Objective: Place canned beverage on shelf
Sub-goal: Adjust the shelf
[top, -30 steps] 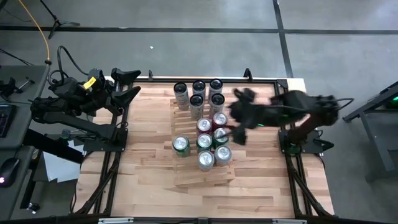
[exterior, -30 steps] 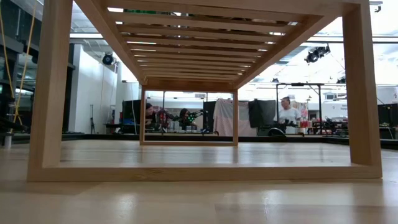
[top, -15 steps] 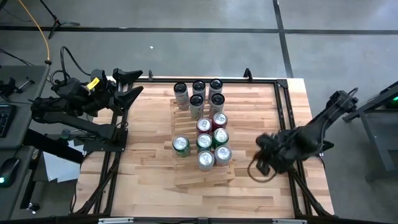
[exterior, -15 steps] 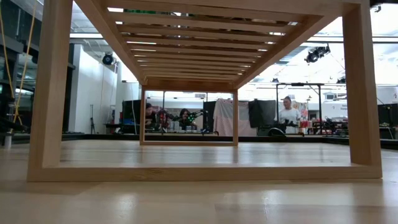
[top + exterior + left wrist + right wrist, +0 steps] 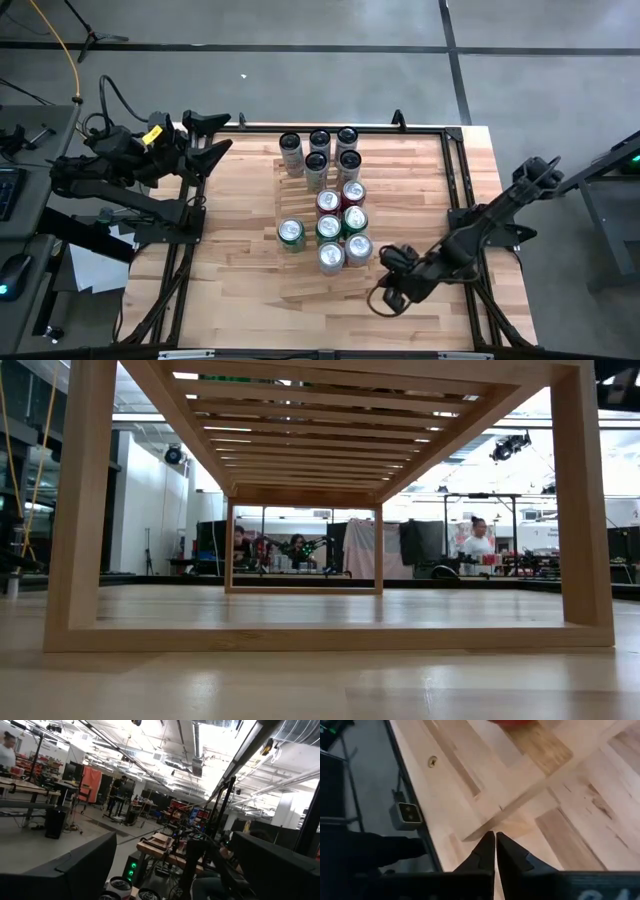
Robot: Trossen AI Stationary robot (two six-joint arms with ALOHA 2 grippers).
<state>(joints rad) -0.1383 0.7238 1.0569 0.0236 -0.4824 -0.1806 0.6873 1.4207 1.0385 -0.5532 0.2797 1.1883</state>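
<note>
High view, shelf (image 5: 330, 285): pale slatted rack at table centre, mostly covered by cans; bare slats showing at the left side and the near end.
High view, cans (image 5: 329, 227): five grey ones in a far cluster, seven green, red and silver ones in a near cluster; all upright on the shelf, touching or just beside one another.
High view, right gripper (image 5: 385, 296): low over the tabletop (image 5: 240, 250), near the shelf's near right corner, apart from the cans; empty.
High view, left gripper (image 5: 212, 135): parked at the table's far left corner, fingers spread wide, holding nothing.
High view, open room: bare wood left of the shelf and along the near edge; black frame rail (image 5: 462, 200) bordering the right side.
High view, change: right arm over the cans a second ago, now swung down and forward to the near right; cans unmoved.
Low view, shelf (image 5: 80, 510): seen end-on as a wooden frame, slats overhead, clear passage beneath; top cut off, cans hidden.
Low view, person (image 5: 477, 540): standing far back in the room, shifted slightly right since the earlier frame.
Left wrist view, fingers (image 5: 65, 875): dark, apart; three can tops (image 5: 120, 885) at the picture's edge, cut off.
Right wrist view, fingers (image 5: 487, 852): tips pressed together, nothing between; tabletop edge and frame rail beside them; a red object (image 5: 512, 722) cut off, unidentifiable.
</note>
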